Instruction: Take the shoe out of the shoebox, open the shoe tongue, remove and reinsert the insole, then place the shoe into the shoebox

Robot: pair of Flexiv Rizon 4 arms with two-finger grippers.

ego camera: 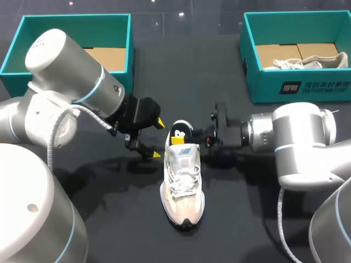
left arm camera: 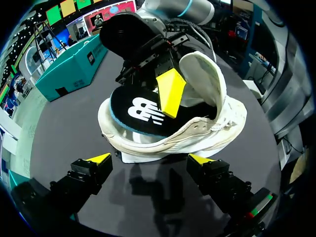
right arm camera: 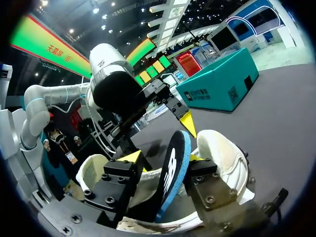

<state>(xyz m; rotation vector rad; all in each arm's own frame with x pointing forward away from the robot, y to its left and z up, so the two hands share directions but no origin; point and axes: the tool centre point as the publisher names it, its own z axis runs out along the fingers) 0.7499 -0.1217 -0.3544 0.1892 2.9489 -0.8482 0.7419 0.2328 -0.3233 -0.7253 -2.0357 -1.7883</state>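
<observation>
white shoe (ego camera: 184,186) upright on table (ego camera: 247,219), black insole (ego camera: 179,133) tilted up out of its opening

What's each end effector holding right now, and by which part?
The right end effector is shut on the insole near its raised heel end, with the rest inside the shoe. The left end effector is open beside the shoe, holding nothing.

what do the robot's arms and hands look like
The left arm and right arm are thick silver-grey tubes with rounded joints and thin light-blue rings; a pale ribbed hose runs along the left. The left hand and right hand are black, with yellow wedge tips.
</observation>
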